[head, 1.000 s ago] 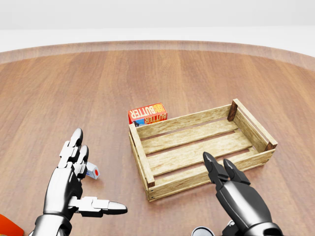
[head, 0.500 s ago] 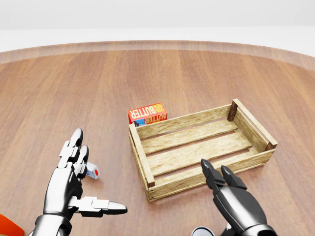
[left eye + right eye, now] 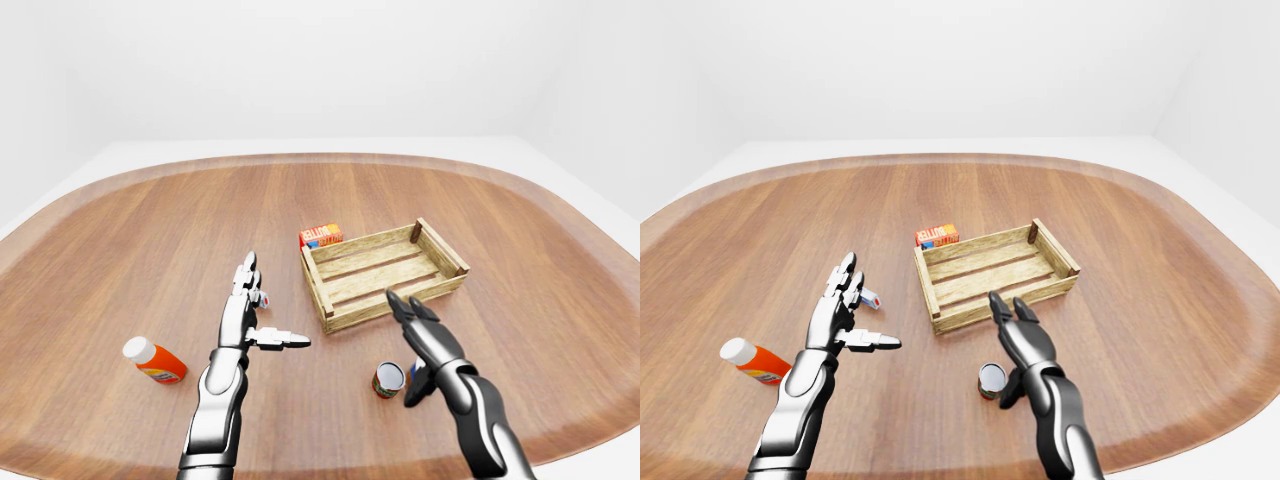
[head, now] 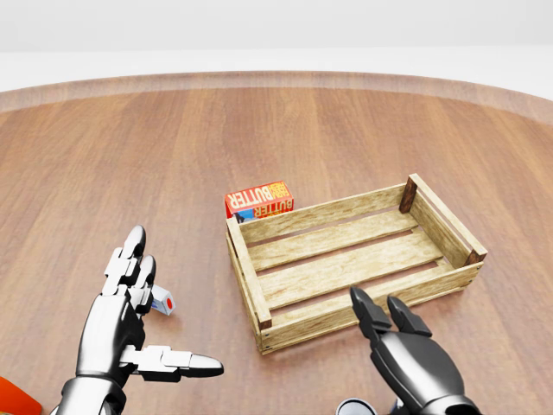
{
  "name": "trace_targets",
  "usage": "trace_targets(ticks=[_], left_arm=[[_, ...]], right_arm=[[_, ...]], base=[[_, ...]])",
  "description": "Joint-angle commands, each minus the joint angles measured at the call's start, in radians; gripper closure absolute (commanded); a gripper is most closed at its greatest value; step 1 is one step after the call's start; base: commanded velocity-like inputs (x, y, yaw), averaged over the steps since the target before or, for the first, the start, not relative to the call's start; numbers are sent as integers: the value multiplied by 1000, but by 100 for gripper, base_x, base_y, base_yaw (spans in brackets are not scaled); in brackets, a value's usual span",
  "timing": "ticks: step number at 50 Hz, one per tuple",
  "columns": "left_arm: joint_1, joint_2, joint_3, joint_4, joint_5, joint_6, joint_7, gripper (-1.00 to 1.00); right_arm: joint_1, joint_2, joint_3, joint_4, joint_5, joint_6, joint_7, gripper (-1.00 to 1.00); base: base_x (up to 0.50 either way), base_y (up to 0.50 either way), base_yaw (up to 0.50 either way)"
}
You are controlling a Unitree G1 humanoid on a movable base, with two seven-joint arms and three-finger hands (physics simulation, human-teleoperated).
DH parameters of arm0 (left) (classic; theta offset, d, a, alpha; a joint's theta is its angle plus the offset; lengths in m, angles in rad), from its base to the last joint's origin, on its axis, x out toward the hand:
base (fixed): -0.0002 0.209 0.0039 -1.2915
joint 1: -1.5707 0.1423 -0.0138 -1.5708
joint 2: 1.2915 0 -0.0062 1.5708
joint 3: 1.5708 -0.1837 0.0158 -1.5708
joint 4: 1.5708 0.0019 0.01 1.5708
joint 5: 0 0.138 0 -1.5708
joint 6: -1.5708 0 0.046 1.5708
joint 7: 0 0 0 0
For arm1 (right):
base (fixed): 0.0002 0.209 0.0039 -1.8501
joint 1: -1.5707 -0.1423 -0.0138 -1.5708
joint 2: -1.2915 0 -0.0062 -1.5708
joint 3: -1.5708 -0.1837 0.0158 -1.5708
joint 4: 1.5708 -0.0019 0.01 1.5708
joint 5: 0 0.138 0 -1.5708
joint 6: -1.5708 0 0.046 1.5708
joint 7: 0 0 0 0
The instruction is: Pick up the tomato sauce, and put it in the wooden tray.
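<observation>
A small can (image 3: pixel 388 379) with a red and green label, which I take for the tomato sauce, stands on the wooden table near the bottom of the left-eye view; its rim just shows in the head view (image 4: pixel 355 406). My right hand (image 3: pixel 412 345) is open, its fingers spread just right of and above the can, not touching it. The wooden tray (image 4: pixel 246 268) is a slatted crate, empty, above the right hand. My left hand (image 4: pixel 151 320) is open and empty, left of the tray.
A red butter box (image 4: pixel 258 199) lies against the tray's upper left corner. A small white and red item (image 4: pixel 163 303) lies by my left fingers. An orange bottle (image 3: pixel 155 361) with a white cap lies at far left. The round table's rim (image 3: pixel 300 160) curves above.
My right hand has drawn slightly down towards the bottom of the head view, away from the tray's near wall. The left hand and the objects have not moved.
</observation>
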Motion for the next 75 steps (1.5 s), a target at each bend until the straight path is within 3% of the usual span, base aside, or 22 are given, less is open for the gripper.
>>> trace_targets(ticks=[1,75], left_arm=[[0,0,0,-2,0,2,0,-100],[1,0,-2,0,2,-2,-2,-100]], right_arm=[[0,-1,14,3,-45,4,11,-100],[-47,0,82,252,-56,-32,-101,-100]], base=[[0,0,0],[0,0,0]])
